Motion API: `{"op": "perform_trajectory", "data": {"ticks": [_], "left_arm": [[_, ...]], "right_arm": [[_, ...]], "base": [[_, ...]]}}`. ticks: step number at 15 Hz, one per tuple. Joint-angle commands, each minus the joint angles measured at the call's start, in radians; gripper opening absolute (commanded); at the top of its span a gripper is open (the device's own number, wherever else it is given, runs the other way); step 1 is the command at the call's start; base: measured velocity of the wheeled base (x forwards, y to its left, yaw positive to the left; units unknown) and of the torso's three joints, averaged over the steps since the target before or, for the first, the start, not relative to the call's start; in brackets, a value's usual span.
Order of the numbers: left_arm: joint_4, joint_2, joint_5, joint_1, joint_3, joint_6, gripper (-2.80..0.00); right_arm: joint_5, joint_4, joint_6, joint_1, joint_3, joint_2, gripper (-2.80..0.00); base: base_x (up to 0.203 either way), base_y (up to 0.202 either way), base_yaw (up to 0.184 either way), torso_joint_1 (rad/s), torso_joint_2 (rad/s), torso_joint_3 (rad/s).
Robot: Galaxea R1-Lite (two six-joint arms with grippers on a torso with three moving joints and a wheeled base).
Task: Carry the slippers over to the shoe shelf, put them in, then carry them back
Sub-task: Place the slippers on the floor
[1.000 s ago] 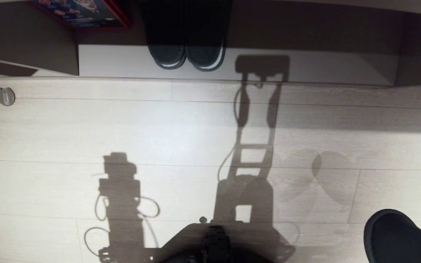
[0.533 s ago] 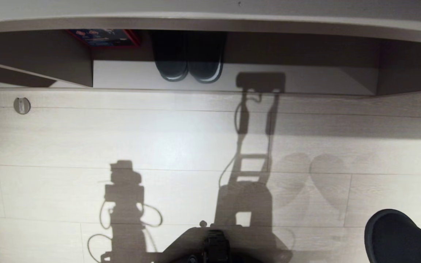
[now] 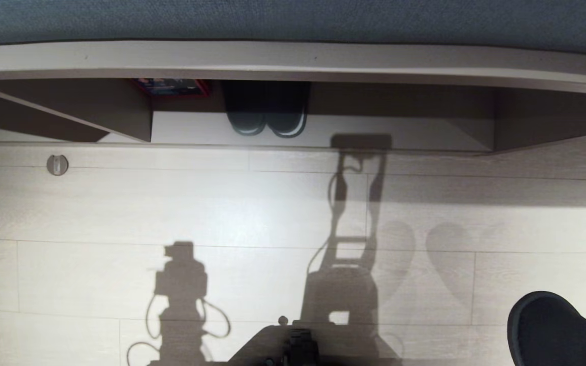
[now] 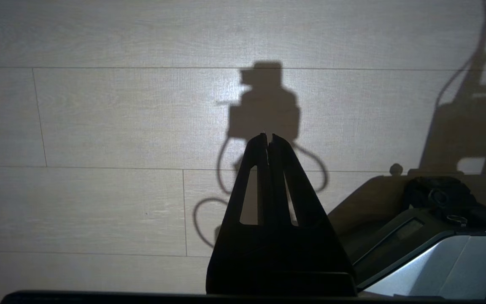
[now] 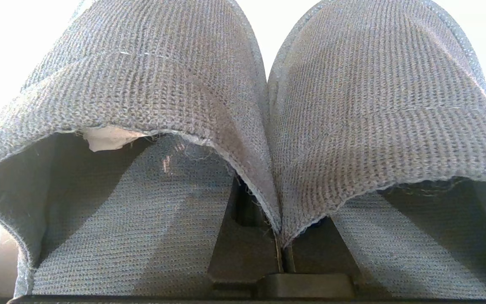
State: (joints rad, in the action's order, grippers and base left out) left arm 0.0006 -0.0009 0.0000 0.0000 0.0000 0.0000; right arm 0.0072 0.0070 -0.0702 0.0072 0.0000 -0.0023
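2 dark navy-black knitted backless slippers (image 5: 268,139) hang side by side from the right gripper (image 5: 283,253), whose jaws are pinched tight on the inner edges of the 2 toe bands where they meet. judging by this, the carrying step to the shelf is in hand and the putting-in is not yet done. the low wide shoe shelf of beige wood-grain panels with a pale base board (image 3: 400,134) lies well ahead of the slippers across the pale plank floor (image 3: 252,208). inside the shelf, beside its upright divider (image 3: 140,119), stands another dark pair with pale sole rims (image 3: 266,122), and a red-edged box (image 3: 173,86) sits between that pair and the divider. the next move probably calls for closing the gap to the shelf and lowering the slippers into the bare stretch of base board beside the pale-rimmed pair, level enough to clear the top panel.

the head view shows the shelf and only the rounded toes of the carried slippers; the right wrist view alone shows the pinch itself. the left wrist view shows the left gripper (image 4: 268,137) closed on nothing, parked over the floor well short of the shelf.
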Motion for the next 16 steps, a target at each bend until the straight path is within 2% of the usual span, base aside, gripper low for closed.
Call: {"op": "perform_trajectory", "data": {"ticks": [1,16], "left_arm": [[-0.001,0.001,-0.001,0.0,0.0,0.0,-2.8],[-0.001,0.002,-0.002,0.0,0.0,0.0,-2.8]], "right_arm": [[0.0,-0.001,-0.002,0.0,0.0,0.004,-2.8],[0.0,-0.001,-0.007,0.0,0.0,0.004,-2.8]], "base": [[0.0,0.0,0.0,0.0,0.0,0.205],[0.0,0.0,0.0,0.003,0.0,0.201]]}}
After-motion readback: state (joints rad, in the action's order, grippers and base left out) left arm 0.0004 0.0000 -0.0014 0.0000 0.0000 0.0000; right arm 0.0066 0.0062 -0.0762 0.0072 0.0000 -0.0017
